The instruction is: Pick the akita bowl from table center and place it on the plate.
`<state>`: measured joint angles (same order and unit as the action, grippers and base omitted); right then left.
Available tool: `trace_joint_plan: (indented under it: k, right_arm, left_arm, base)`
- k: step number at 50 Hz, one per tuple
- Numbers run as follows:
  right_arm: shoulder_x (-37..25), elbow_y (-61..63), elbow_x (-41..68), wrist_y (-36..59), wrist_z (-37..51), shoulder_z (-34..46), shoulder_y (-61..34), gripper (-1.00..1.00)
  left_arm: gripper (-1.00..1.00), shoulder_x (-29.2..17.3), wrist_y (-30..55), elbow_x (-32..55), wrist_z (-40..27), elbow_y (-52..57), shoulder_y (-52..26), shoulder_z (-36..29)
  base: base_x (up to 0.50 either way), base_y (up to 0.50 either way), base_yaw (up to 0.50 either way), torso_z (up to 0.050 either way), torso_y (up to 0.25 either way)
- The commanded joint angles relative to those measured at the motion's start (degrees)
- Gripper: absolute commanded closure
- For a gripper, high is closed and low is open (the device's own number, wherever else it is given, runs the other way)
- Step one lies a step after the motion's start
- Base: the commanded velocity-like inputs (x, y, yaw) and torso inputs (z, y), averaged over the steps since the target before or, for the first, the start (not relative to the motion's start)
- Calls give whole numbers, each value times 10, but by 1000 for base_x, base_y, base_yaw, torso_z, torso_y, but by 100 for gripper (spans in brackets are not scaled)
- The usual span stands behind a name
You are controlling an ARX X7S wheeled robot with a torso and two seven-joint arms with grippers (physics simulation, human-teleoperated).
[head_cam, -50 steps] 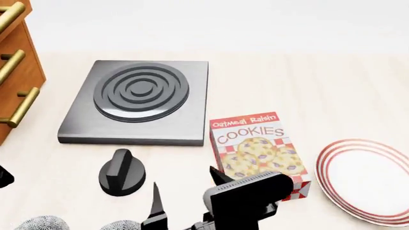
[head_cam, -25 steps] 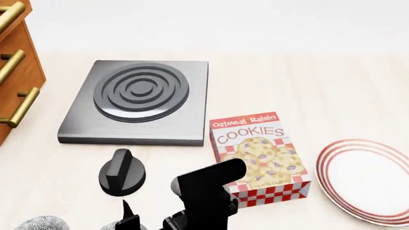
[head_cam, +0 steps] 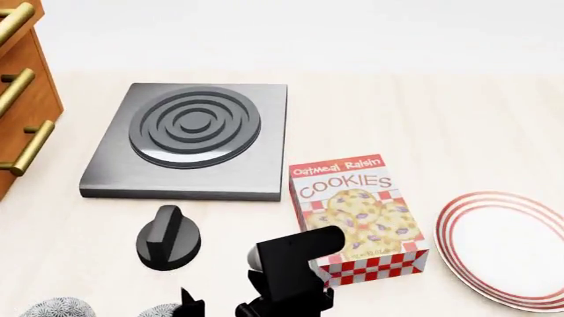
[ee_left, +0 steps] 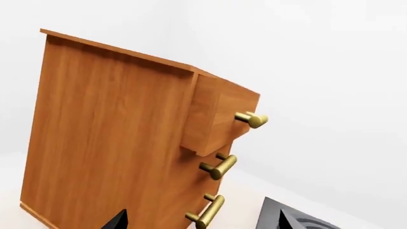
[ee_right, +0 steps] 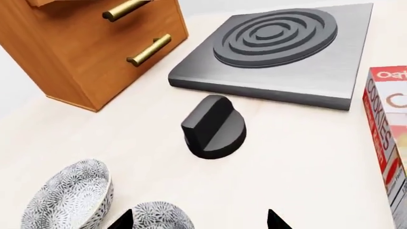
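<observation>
1. Since half a second ago the right arm's dark wrist block has barely shifted in the head view, edging right and lower. Over the full second it has shifted a little left, still partly over the cookie box but toward the bowls at the near edge.

2. Going left to right in the head view: a brown wooden drawer cabinet with brass bar handles [head_cam: 20,92], two speckled bowls, a round black knob [head_cam: 168,238], a square dark grey burner plate with raised rings [head_cam: 189,139], a red-and-white oatmeal raisin cookie box [head_cam: 357,211], and the wide white plate with thin red rings [head_cam: 506,247], which is well apart from the bowls.

3. Counted: two grey-and-white floral-speckled bowls, one plate, one knob, one burner, one box, one cabinet.

4. The right gripper [ee_right: 198,220] has its two dark fingertips spread apart and empty, straddling the nearer akita bowl [ee_right: 162,217]; its twin, the second speckled bowl [ee_right: 70,198], lies just beside it.

5. The left gripper [ee_left: 202,220] shows only two dark tips, set apart, pointed toward the cabinet and holding nothing.

6. The step in hand looks like the approach for the pick. The next move likely calls for descending over the rim and closing, without nudging the neighbouring bowl.
</observation>
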<state>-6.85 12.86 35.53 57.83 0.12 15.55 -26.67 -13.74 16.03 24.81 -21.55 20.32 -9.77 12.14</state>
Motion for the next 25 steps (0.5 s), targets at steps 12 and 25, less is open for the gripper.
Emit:
trace_joint_plan:
  k: [12, 25]
  right_arm:
    - [2, -55, 7, -9, -27, 2, -2, -100]
    - [-1, -67, 26, 8, -26, 6, 2, -100]
  left_arm:
    - [-100, 13, 13, 36, 7, 14, 4, 29]
    - [-100, 13, 2, 34, 4, 13, 9, 28]
  base:
    - [0, 0, 0, 0, 0]
    - [0, 0, 0, 0, 0]
